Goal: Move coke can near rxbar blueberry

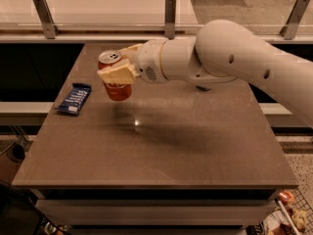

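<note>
While the gripper (118, 65) is clamped on the coke can (119, 90), with one cream finger (116, 74) across the front of the can and the other behind it, the job looks about half done. The can is off the table (166, 155): it hangs in the upper left of the frame, and a soft shadow lies on the tabletop below it. The pick-up is done, then, and the carrying looks well under way.

What is left, as I judge it, is the last stretch toward the left edge of the frame, then setting the can down upright and letting go. The blueberry bar (73, 98) lies flat near the left edge of the table, lower left of the can. The two are near each other but apart, with a strip of bare tabletop between them.

As for writing, the can is orange-red with a silver top and pull tab. A bit of white lettering shows on its lower body, but the front finger covers most of it and no word can be read. The bar has a dark blue wrapper with rows of white lettering, too small to make out.

Behind the gripper, the thick white arm (234, 58) runs off to the right edge of the frame.
</note>
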